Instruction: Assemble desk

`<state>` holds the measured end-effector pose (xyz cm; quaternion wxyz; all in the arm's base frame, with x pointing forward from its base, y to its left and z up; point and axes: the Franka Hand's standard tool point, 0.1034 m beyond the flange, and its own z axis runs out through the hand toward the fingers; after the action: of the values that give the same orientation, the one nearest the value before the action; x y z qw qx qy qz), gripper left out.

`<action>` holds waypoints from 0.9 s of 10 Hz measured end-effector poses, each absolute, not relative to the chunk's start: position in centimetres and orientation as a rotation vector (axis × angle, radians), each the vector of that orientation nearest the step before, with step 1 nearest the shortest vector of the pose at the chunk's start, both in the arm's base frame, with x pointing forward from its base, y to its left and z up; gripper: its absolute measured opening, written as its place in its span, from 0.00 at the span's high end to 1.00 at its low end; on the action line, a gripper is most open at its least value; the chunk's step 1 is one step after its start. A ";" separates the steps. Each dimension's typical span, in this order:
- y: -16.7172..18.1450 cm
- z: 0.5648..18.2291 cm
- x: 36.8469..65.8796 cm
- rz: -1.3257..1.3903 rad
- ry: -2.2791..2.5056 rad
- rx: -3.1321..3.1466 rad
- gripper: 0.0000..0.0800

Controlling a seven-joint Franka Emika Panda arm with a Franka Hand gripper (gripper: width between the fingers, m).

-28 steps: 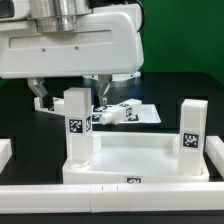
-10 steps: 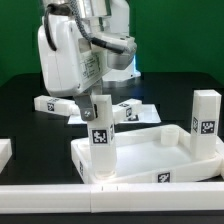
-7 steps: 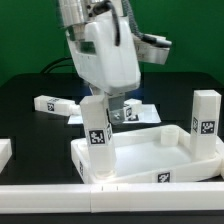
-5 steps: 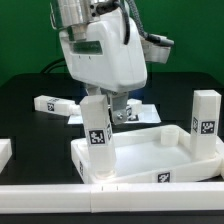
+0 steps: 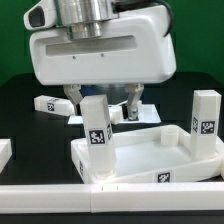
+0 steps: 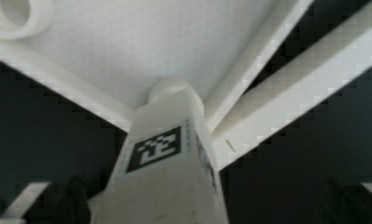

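Observation:
The white tabletop (image 5: 150, 158) lies upside down like a tray, turned at an angle. One white leg (image 5: 96, 135) with a tag stands upright in its near corner at the exterior view's left. A second leg (image 5: 205, 120) stands in the corner at the right. My gripper (image 5: 103, 100) is open, with its fingers on either side of the first leg's top and gaps between them and the leg. In the wrist view the tagged leg (image 6: 162, 150) runs up between my dark fingers (image 6: 37, 202), with the tabletop's inner floor (image 6: 130, 45) beyond. Two loose legs (image 5: 50, 103) lie behind.
The second loose leg (image 5: 128, 110) lies on the marker board (image 5: 148, 112) behind the tabletop. A white rail (image 5: 60, 192) runs along the front edge. A white block (image 5: 5, 152) sits at the exterior view's left.
The tabletop was turned at an angle more than a second ago. Since then my gripper has swung from side-on to face-on over the left leg. The legs stay upright.

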<state>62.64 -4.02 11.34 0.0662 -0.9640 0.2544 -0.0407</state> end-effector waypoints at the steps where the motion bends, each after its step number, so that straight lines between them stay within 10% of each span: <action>1: -4.2 11.3 62.6 -0.122 0.790 -2.901 0.22; 2: -4.2 11.3 62.6 -0.120 0.822 -2.892 0.22; 5: -4.4 11.2 62.4 -0.100 1.021 -2.825 0.64; 9: -3.5 11.0 62.7 -0.030 1.789 -2.400 0.64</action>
<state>62.70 -3.53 11.03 0.0739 -0.7996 0.5958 -0.0100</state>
